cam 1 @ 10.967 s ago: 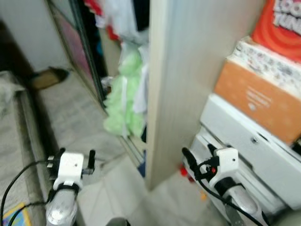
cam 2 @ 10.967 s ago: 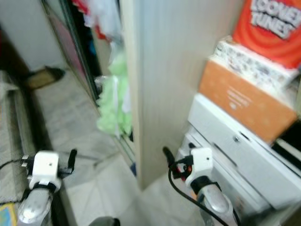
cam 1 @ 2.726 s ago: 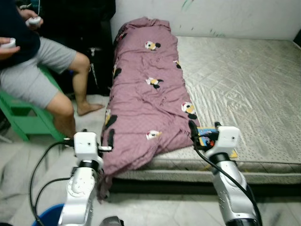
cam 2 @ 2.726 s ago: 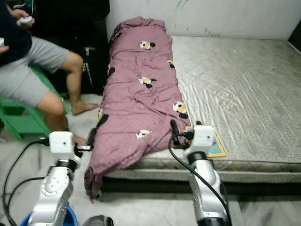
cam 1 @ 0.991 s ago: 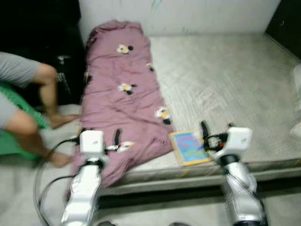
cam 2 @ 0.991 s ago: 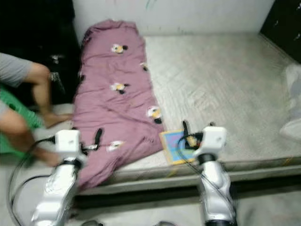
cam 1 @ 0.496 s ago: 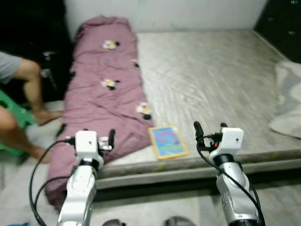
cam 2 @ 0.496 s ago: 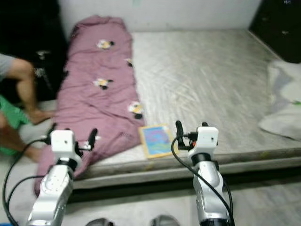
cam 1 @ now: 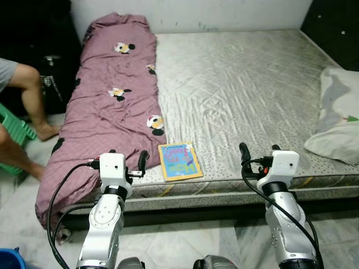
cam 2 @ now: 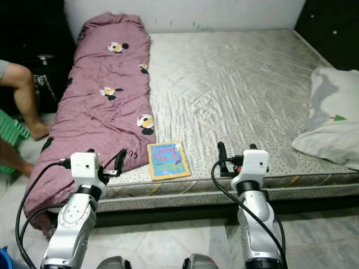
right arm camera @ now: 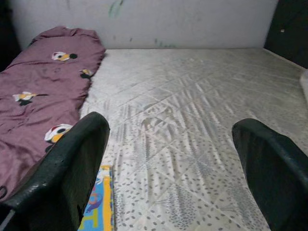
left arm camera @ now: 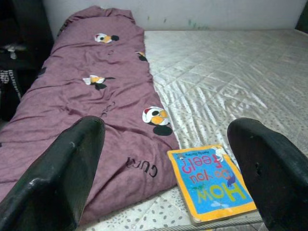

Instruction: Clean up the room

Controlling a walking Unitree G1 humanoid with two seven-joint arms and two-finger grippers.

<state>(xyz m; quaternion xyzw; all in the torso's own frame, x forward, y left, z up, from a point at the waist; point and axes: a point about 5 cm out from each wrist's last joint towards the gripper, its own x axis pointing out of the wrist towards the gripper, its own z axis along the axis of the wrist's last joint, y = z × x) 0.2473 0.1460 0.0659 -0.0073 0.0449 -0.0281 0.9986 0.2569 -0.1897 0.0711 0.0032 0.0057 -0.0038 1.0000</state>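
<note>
A purple blanket (cam 1: 112, 95) with cartoon mouse prints lies rumpled along the left side of a bare grey mattress (cam 1: 241, 84), and its near end hangs over the front edge. A blue and yellow children's book (cam 1: 179, 161) lies flat by the front edge, touching the blanket's side. A white pillow (cam 1: 339, 117) rests at the mattress's right edge. My left gripper (cam 1: 128, 157) is open in front of the blanket's near corner, left of the book (left arm camera: 211, 185). My right gripper (cam 1: 259, 151) is open at the mattress edge, right of the book (right arm camera: 98, 202). Both hold nothing.
A person's bare legs (cam 1: 25, 84) and a green stool (cam 1: 14, 140) are at the far left beside a dark bag (cam 1: 53, 84). A blue bucket's rim (cam 1: 8, 260) shows at the bottom left corner. Tiled floor (cam 1: 174, 246) runs along the bed front. Dark furniture (cam 1: 336, 22) stands at the back right.
The camera has swung to the right: the bed has slid left in the picture, the pillow has come into view and the person is now at the left edge. Both grippers stay open.
</note>
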